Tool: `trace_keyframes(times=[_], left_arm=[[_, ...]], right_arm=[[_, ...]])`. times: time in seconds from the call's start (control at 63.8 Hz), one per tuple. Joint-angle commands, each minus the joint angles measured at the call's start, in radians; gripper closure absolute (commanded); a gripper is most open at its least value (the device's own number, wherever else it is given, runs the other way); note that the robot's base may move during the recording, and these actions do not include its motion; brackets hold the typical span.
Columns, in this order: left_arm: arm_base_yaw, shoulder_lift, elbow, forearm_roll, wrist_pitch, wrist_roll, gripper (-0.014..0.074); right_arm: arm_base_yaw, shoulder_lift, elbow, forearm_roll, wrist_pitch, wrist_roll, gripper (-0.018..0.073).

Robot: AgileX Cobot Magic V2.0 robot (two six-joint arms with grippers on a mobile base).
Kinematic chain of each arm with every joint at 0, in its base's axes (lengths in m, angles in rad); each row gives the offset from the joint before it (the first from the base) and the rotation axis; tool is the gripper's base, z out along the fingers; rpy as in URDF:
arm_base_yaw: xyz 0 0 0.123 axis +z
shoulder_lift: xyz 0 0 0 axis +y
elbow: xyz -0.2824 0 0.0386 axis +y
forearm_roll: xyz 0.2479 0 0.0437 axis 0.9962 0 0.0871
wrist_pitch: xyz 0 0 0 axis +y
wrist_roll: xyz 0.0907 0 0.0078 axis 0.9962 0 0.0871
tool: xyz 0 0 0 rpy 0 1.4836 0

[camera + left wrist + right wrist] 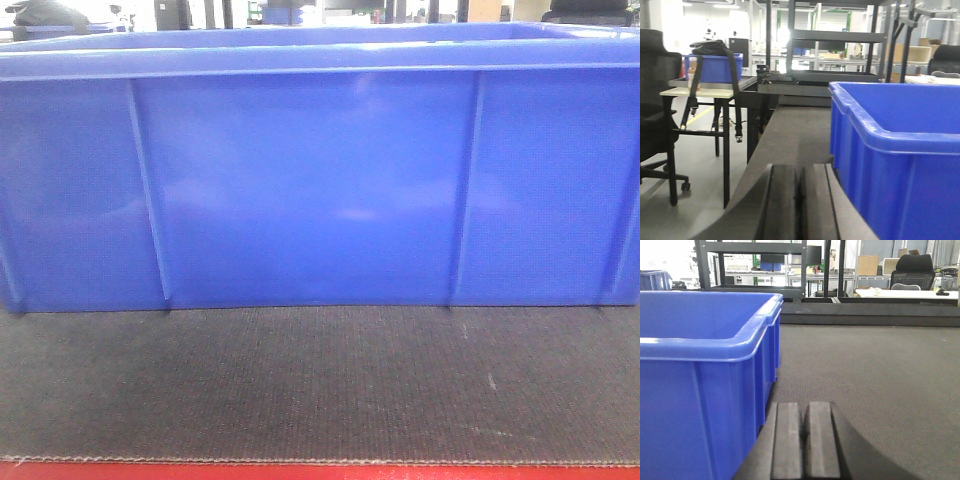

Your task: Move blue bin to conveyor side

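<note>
Blue bin (310, 190): stands upright on the conveyor (320, 385), its long ribbed wall filling the front view.
Conveyor edge: red strip (320, 470) along the near side.
Left end effector (799, 205): fingers pressed together, holding nothing, low over the belt just beside the bin's end wall.
Right end effector (802, 445): fingers together, empty, beside the bin's other end.
</note>
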Motion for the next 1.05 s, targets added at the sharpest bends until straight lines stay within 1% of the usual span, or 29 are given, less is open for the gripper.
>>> trace_keyframes(times=[0.0, 0.063, 0.313, 0.376, 1.034], left_arm=[[-0.026, -0.005, 0.001, 0.006, -0.015, 0.0, 0.0614], [-0.037, -0.005, 0.001, 0.006, -0.015, 0.0, 0.0614], [-0.037, -0.005, 0.001, 0.006, -0.015, 0.0, 0.0614], [-0.037, -0.005, 0.001, 0.006, 0.003, 0.0, 0.0614], [-0.037, -0.005, 0.001, 0.006, -0.005, 0.0, 0.0614]], right_arm=[[-0.003, -0.007, 0.0, 0.001, -0.012, -0.007, 0.0638], [-0.003, -0.007, 0.0, 0.001, -0.012, -0.007, 0.0638], [-0.003, -0.007, 0.0, 0.001, -0.012, -0.007, 0.0638], [-0.003, -0.007, 0.0, 0.001, -0.012, -0.007, 0.0638], [-0.003, -0.007, 0.0, 0.001, -0.012, -0.007, 0.0638]])
